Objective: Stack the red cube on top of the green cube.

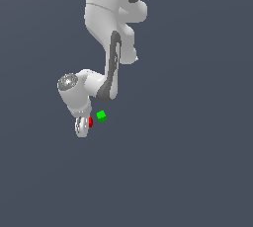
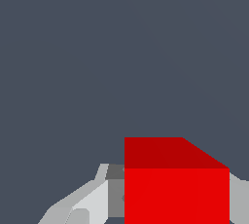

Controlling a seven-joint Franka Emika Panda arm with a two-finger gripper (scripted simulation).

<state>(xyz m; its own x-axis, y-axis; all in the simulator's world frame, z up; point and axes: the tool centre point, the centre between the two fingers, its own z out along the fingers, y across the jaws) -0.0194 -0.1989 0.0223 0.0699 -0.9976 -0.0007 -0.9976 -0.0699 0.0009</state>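
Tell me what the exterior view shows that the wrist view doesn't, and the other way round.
Only the exterior view shows the green cube, sitting apart from the red one toward the exterior view's right, along with the arm reaching down. Only the wrist view shows the gripper close up, with a grey finger on either side of the red cube; whether they press it I cannot tell. Both views share the red cube at the gripper and the plain dark floor.
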